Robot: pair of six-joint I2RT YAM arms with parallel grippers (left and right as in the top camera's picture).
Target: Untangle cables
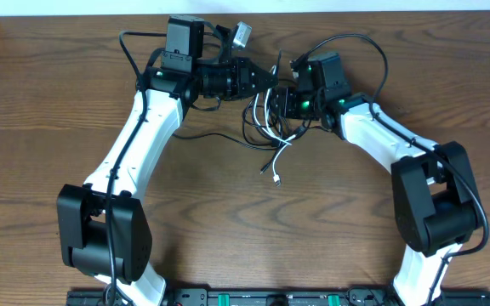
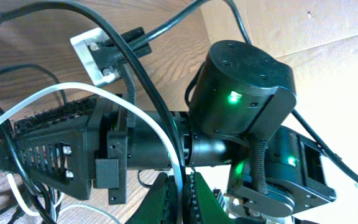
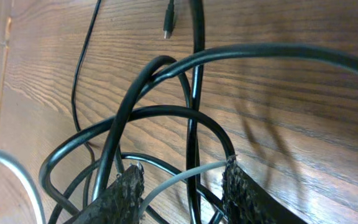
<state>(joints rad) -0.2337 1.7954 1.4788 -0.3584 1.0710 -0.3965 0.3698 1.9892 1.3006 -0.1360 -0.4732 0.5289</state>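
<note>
Wood counter [image 1: 58, 102], cables [image 1: 266, 127] bunched between my arms: mid-untangle.
Left hand [image 1: 272, 78] pinched shut, seemingly on white cable [image 2: 67, 86]; right hand [image 3: 182, 167] half-spread astride loops; next, close on one strand and draw apart.

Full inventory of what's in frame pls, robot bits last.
table: 1, brown wood, under everything
black cables: several, black, looped in the tangle between the two hands
white cable: 1, white, in the same tangle; its plug end lies free on the table
arms: 2, white with black joints, left arm and right arm either side of the tangle
left hand: 1, black, shut on the white cable
right hand: 1, black, open, cables running between its fingers
</note>
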